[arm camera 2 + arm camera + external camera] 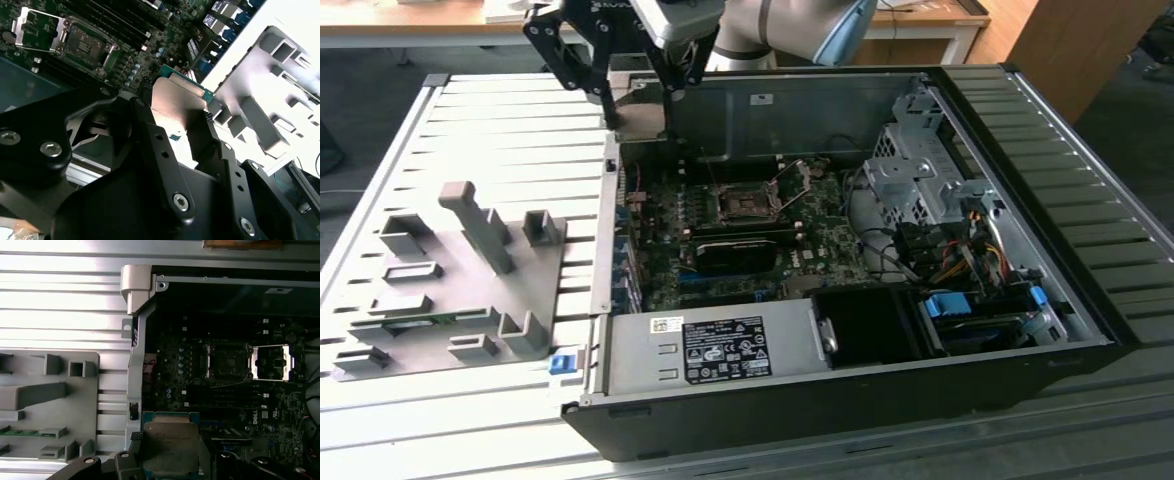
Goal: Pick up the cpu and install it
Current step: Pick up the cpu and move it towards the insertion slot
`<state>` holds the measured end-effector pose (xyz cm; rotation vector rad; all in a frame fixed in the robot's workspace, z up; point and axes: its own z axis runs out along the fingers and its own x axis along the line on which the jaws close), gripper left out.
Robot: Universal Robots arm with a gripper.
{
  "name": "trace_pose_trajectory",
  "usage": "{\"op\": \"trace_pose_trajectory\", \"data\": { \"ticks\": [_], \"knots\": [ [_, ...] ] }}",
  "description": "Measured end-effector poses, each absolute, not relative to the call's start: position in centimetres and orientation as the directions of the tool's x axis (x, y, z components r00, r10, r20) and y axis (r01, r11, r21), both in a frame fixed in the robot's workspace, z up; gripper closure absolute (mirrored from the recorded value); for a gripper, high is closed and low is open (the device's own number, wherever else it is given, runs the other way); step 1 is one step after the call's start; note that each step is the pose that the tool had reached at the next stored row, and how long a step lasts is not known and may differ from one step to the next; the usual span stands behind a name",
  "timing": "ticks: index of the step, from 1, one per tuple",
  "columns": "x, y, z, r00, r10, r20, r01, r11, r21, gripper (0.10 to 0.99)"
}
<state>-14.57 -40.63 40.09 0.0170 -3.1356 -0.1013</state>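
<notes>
A slatted metal table (480, 140) shines under bright light. Past its far edge stand a pale wooden desk (400, 36), dark grey floor (367, 85) and a brown wooden panel (1067, 45).

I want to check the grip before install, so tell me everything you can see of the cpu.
The cpu is a small, flat square chip: a dull silvery-grey metal lid, tan-tinged in the light, on a green board whose edge shows along one side. The gripper is shut on it, black fingers pressing two opposite edges. Nothing else touches it. It hangs over the open case, apart from the open socket, not yet seated.
</notes>
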Motion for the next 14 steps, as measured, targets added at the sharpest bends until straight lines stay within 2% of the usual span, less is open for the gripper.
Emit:
{"op": "trace_pose_trajectory", "data": {
  "ticks": [14],
  "knots": [
    [-12.1,-40.5,40.1,-1.000,-0.011,0.004,-0.011,0.998,0.065,0.557]
  ]
}}
